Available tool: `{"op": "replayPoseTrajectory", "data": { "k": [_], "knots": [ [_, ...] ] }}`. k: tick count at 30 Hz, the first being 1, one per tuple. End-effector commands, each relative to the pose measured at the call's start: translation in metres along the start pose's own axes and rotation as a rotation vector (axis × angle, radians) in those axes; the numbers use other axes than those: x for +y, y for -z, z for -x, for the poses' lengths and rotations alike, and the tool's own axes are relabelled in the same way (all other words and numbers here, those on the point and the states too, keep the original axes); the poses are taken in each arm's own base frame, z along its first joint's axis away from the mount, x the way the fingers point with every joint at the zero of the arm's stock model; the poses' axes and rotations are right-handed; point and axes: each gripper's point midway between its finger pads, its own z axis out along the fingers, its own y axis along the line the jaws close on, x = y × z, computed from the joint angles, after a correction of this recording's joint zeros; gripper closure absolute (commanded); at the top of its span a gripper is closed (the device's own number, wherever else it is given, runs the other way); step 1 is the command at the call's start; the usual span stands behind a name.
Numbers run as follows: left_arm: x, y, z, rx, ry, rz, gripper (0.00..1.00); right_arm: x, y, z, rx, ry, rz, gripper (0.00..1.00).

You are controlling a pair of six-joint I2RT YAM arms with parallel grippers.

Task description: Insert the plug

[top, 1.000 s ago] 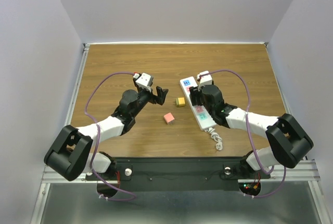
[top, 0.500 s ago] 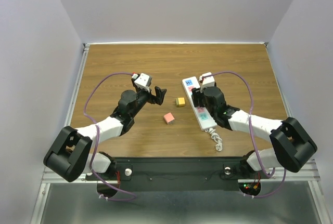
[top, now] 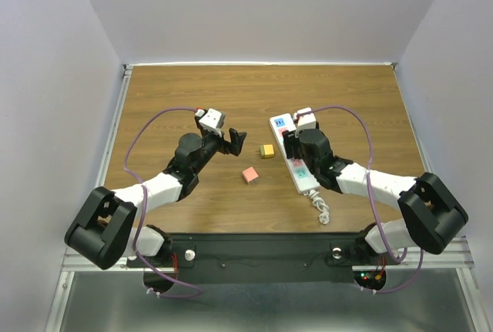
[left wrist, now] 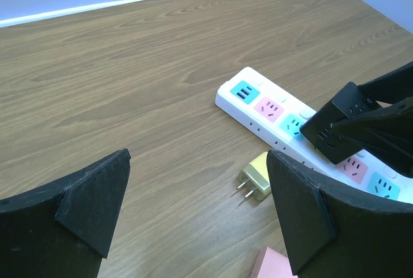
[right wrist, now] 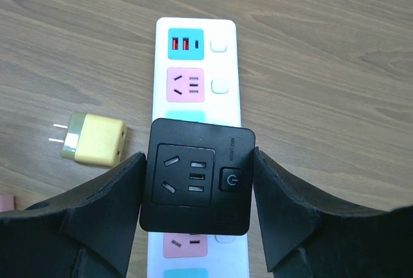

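Plug held over the strip, not yet seated

The right gripper is clamped on the black plug, one finger against each side. It holds the plug directly over the third socket of the white power strip, which runs from 11 to 5 o'clock on the right half of the table. In the left wrist view the plug looks tilted with its near edge raised off the strip, so the pickup and rough alignment seem done, while levelling and pressing home are likely left. Its prongs are hidden. The left gripper hovers with jaws wide apart and empty at the strip's 9 o'clock. A yellow adapter lies loose between them.
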Motion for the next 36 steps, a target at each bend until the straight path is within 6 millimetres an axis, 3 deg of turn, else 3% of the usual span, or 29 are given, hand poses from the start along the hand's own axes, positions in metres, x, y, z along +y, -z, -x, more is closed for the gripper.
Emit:
{"op": "replayPoseTrajectory", "data": {
  "k": [1,11,22,31,36],
  "knots": [
    [-0.006,-0.006,0.017,-0.051,-0.018,-0.038,0.02,0.007,0.003,0.002,0.008,0.029,0.017,0.99],
    [-0.007,-0.008,0.012,-0.036,-0.028,-0.051,0.02,0.013,0.006,-0.001,0.026,0.033,0.023,0.99],
    [-0.010,-0.003,0.011,-0.035,-0.033,-0.068,0.02,0.000,0.012,-0.007,0.073,0.019,-0.062,0.99],
    [-0.013,-0.003,0.010,-0.032,-0.033,-0.084,0.02,0.007,-0.002,0.010,0.059,0.071,-0.056,0.99],
    [-0.014,-0.001,0.010,-0.036,-0.032,-0.091,0.02,0.012,-0.014,0.009,0.077,0.100,-0.053,0.99]
  ]
}}
